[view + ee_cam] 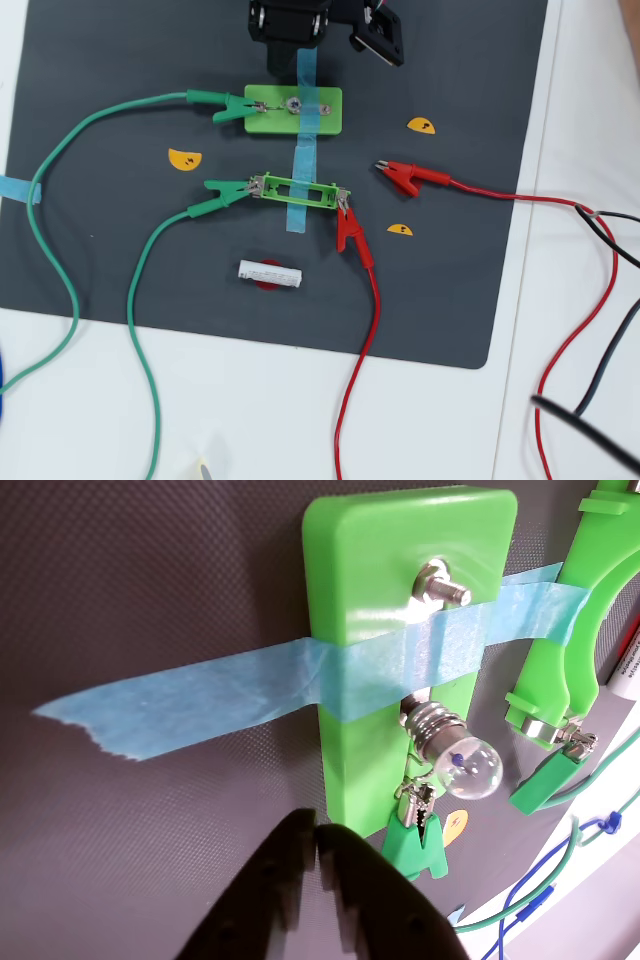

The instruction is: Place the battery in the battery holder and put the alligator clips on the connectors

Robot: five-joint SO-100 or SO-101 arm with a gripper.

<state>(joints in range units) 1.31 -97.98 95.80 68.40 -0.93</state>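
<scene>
The white battery lies on the dark mat below the empty bright-green battery holder, apart from it. One red alligator clip bites the holder's right connector. The other red clip lies loose on the mat to the right. Green clips grip the left ends of the holder and of the light-green block. In the wrist view my gripper is shut and empty, just short of the block with its bare screw. The holder shows at the right.
A small bulb sits on the block under blue tape. Orange half-round stickers dot the mat. Green wires trail left and red wires trail right onto the white table. The arm's gripper reaches in over the mat at the picture's top edge.
</scene>
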